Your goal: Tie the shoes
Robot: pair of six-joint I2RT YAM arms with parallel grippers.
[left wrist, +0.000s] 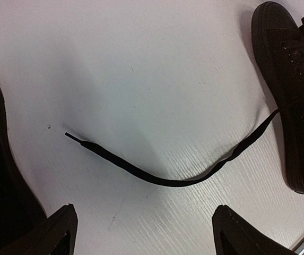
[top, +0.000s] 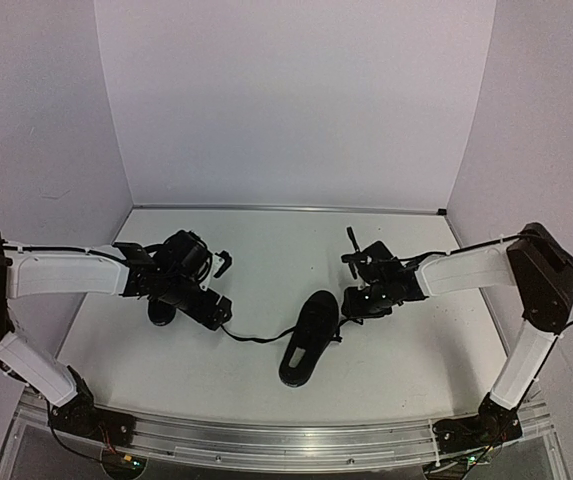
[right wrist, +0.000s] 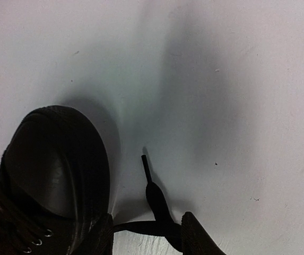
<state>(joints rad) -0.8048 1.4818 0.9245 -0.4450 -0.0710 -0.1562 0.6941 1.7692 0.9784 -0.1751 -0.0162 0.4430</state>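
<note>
Shoes: two, all black, low-cut, with small eyelets and thin flat black laces.
Centre shoe (top: 306, 335): lies aslant in the middle of the white counter (top: 406, 380), toe towards the back, a pale mark inside near the heel. Its rounded toe cap looks smooth and slightly glossy.
Left shoe (top: 161, 312): on the counter's left side, mostly hidden under the left arm.
Left lace (left wrist: 157, 178): runs from the centre shoe in a slack curve across the counter. Its tipped end lies flat between the two shoes.
Right lace (right wrist: 154, 199): beside the centre shoe's toe, tip pointing away from it.
Left tool (left wrist: 144, 228): fingers wide apart, above the left lace, holding nothing.
Right tool (right wrist: 146, 234): fingers part-way apart with the right lace passing between them. A gap shows, and the lace is not pinched.
</note>
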